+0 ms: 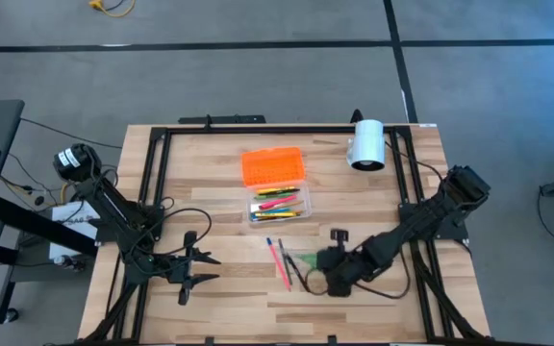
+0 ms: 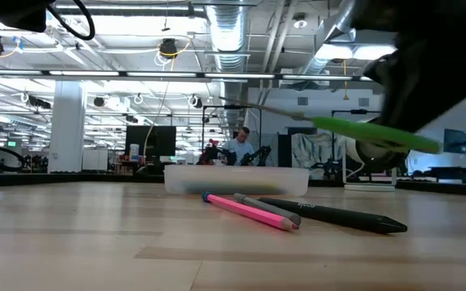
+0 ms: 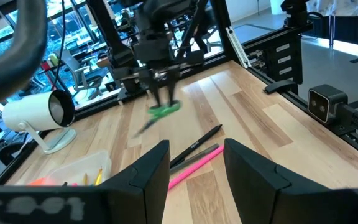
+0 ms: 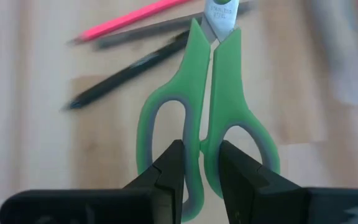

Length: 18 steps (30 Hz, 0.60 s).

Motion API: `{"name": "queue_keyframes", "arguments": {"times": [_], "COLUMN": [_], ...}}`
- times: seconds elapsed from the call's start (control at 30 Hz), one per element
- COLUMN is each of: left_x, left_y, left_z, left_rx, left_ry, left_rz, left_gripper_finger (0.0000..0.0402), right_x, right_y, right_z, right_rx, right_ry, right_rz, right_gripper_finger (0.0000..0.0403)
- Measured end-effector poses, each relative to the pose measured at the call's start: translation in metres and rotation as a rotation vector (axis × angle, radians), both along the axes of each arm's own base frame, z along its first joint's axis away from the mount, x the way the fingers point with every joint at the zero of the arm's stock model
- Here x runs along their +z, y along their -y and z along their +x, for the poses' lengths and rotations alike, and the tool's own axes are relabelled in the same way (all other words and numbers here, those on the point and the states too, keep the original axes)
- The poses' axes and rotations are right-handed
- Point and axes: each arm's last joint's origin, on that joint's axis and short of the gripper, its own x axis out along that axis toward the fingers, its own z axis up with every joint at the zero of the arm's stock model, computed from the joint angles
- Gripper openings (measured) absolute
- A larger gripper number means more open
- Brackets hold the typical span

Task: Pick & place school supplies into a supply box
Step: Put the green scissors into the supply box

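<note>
My right gripper (image 1: pixel 320 264) is near the table's near-right part, shut on small green-handled scissors (image 4: pixel 207 93), also the green scissors (image 2: pixel 370 133) above the wood in the low view. Under and beside them a pink pen (image 2: pixel 249 210), a grey pencil (image 2: pixel 272 208) and a black pen (image 2: pixel 338 217) lie flat on the table. The clear supply box (image 1: pixel 279 207) sits mid-table with several coloured pens inside; its ridged orange lid (image 1: pixel 273 165) lies just beyond it. My left gripper (image 1: pixel 195 269) waits open over the near-left part. My right gripper pinches the scissors between its two fingers (image 4: pixel 174 168) at the inner bars of the handle loops (image 4: pixel 204 140), where the two loops meet. The fingers lie along the scissors, blades (image 4: pixel 219 15) pointing away from the wrist. The scissors are lifted clear, roughly level.
A white cylinder (image 1: pixel 366 144) on a stand sits at the far right of the table. Black frame rails (image 1: pixel 157 183) run along the left, right and far edges. Bare wood lies between my left gripper and the loose pens (image 1: pixel 285 264).
</note>
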Motion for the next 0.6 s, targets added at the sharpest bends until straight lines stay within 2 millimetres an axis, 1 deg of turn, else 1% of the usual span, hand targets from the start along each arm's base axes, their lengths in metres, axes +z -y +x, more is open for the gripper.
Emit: {"name": "queue_keyframes", "arguments": {"times": [0.23,0.33,0.47,0.6], "left_x": [0.0,0.0,-0.001,-0.001], "left_y": [0.0,0.0,0.0,0.0], "left_z": [0.0,0.0,0.0,0.0], "left_rx": [0.0,0.0,0.0,0.0], "left_ry": [0.0,0.0,-0.005,-0.005], "left_rz": [0.0,0.0,0.007,0.007], "left_gripper_finger": [0.0144,0.0144,0.0144,0.0144], "right_x": [0.002,0.003,0.007,0.011], "right_y": [0.048,0.066,0.087,0.112], "right_z": [0.024,0.034,0.049,0.061], "right_rx": [-0.116,-0.119,-0.095,-0.121], "right_ry": [-0.001,0.018,0.085,0.151], "right_rz": [-0.047,-0.065,-0.086,-0.102], "right_gripper_finger": [0.0064,0.0064,0.0064,0.0064]}}
